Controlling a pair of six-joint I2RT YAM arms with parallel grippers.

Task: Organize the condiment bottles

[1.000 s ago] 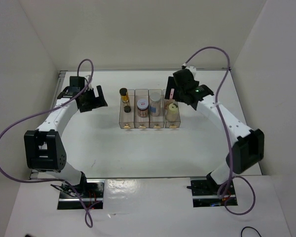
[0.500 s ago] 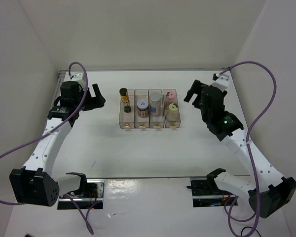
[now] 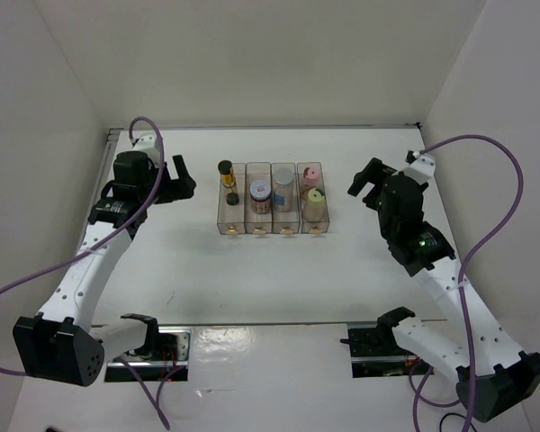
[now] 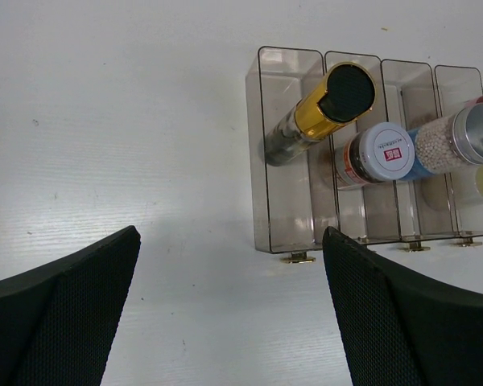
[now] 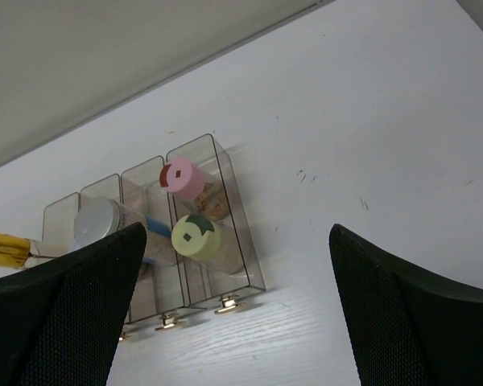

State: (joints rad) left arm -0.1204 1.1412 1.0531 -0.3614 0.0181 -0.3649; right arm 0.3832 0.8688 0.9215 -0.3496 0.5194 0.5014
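The five condiment bottles stand in the clear four-slot tray [image 3: 229, 222]. From left: the slim black-capped amber bottle [image 3: 227, 177], the lilac-lidded brown jar [image 3: 260, 192], the pale-blue-lidded clear jar [image 3: 283, 184], then the pink-capped bottle [image 3: 311, 174] behind the cream yellow-capped one [image 3: 315, 202] in the rightmost slot. My left gripper [image 3: 182, 175] is open and empty, left of the tray. My right gripper [image 3: 367, 180] is open and empty, right of the tray. The left wrist view shows the amber bottle [image 4: 322, 112] leaning. The right wrist view shows the pink cap [image 5: 183, 178] and yellow cap [image 5: 196, 236].
White walls enclose the table on the left, back and right. Small gold feet line the tray's front edge [image 4: 298, 257]. The arm bases and purple cables sit at the near edge.
My right gripper has left the pink-capped bottle in the rightmost slot and drawn back to the right. My left arm has risen slightly.
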